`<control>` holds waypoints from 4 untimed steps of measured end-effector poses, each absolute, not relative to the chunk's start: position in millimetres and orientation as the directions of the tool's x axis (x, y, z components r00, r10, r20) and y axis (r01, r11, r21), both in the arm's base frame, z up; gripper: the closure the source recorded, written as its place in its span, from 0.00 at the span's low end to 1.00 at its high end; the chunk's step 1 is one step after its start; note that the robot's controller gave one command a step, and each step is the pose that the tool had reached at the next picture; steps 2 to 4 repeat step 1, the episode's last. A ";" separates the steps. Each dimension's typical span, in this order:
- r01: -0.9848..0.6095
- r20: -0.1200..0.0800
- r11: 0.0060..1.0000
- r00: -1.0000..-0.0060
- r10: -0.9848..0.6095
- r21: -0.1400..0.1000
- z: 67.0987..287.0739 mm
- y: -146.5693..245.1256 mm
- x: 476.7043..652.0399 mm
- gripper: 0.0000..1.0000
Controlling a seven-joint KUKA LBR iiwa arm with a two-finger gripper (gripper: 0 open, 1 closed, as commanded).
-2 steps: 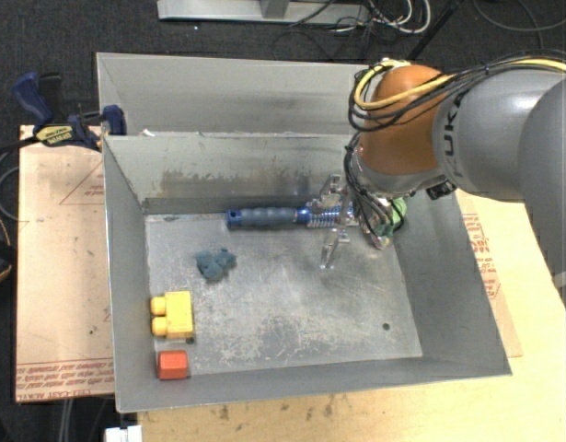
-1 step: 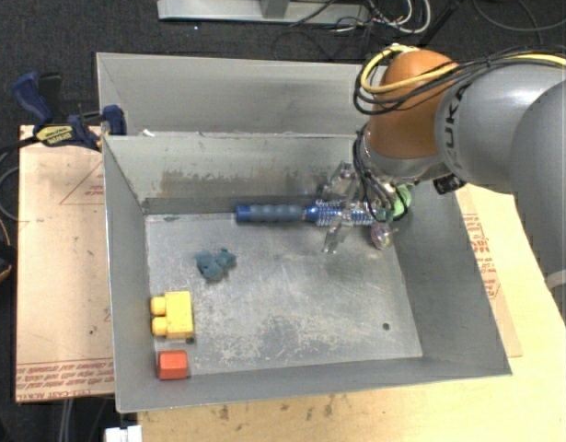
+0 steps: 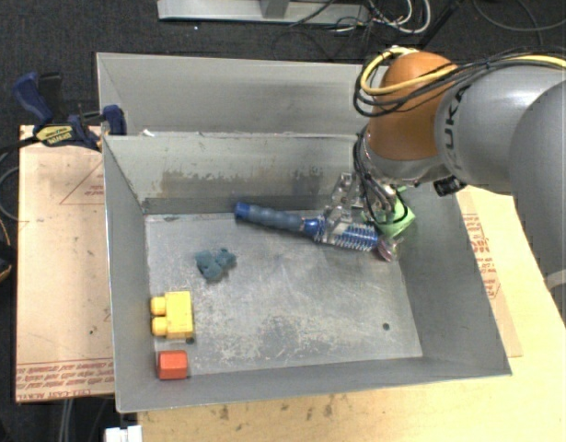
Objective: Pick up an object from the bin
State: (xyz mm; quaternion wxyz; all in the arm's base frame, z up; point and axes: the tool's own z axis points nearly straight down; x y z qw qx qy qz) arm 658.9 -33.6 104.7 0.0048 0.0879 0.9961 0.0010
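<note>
The blue brush [image 3: 273, 218] lies in the far part of the bin [image 3: 264, 325], with its handle to the left and its bristled head to the right. The gripper [image 3: 355, 215] is just above that head; I cannot tell if it is open or closed. Well apart, toward the left wall, lie a grey-blue lump [image 3: 214, 263], a yellow toy block [image 3: 173, 314] and an orange cube [image 3: 172, 365].

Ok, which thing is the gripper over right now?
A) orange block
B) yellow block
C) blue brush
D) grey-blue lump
C: the gripper is over the bristle end of the blue brush, while the yellow block, orange block and grey-blue lump lie well apart from it on the left.
</note>
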 end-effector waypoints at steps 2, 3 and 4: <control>0.140 -0.010 0.990 -0.990 0.140 0.001 224.3 -41.4 655.3 1.00; 0.140 -0.010 0.990 -0.990 0.140 0.001 224.3 -41.4 655.3 1.00; 0.140 -0.010 0.990 -0.990 0.140 0.001 224.3 -41.4 655.3 1.00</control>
